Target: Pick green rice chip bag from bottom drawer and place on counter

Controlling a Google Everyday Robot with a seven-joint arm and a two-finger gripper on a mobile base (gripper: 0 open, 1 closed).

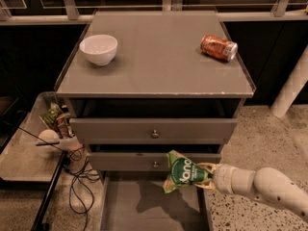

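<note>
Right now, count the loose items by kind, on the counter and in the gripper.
Bowl: 1, on the counter
Soda can: 1, on the counter
Green rice chip bag: 1, in the gripper above the bottom drawer
Total: 3

My one camera looks steeply down from in front of the cabinet (154, 128), at middling range. The pincer (206, 175), clamped on the green rice chip bag (184, 173), sits low right in frame; the surface (154, 57) lies beyond and above it, the bottom drawer (144, 211) beneath.
</note>
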